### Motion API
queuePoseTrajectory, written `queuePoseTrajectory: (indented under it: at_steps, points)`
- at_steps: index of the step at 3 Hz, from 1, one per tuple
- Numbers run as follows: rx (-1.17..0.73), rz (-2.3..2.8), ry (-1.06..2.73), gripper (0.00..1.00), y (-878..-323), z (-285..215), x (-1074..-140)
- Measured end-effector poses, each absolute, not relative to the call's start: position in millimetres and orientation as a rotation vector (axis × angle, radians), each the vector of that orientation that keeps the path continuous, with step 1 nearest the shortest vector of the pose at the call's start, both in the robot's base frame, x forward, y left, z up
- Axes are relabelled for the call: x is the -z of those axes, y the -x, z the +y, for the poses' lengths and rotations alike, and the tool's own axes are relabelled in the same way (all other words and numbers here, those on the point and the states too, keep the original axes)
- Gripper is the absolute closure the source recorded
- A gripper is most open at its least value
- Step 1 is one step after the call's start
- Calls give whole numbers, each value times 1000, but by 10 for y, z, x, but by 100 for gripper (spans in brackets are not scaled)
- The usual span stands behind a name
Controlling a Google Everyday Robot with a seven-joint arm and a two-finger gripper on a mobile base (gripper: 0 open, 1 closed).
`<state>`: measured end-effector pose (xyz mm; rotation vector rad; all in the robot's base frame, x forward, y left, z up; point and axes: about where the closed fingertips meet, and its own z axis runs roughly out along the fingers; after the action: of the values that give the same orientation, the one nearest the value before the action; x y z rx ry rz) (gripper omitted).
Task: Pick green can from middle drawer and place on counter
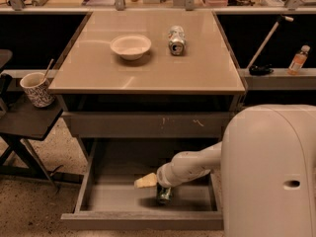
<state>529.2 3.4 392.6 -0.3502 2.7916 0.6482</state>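
My fingers [145, 180] are down inside the open middle drawer [123, 201], low over its grey floor, pale tip pointing left. Can't tell how wide they are, or whether they grip anything. Green can [164, 194] is in the same drawer, just beside them, tucked under my wrist; contact unclear. Above, scratched drawer front [148, 124] is closed. On the bench [148, 75]: white bowl [130, 46] and a paler can [176, 39] lying on its side, apart. Patterned cup [37, 89] on the dark side table [27, 120] to the left.
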Motion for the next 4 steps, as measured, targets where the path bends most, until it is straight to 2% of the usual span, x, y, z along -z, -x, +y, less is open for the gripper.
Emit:
queuePoseTrajectory:
  at_steps: [2,3,4]
  points:
    - [-635,2804,340,0,-5339,103,-3737]
    - [-635,2805,340,17,-5337,104,-3731]
    - [-635,2805,340,42,-5336,105,-3731]
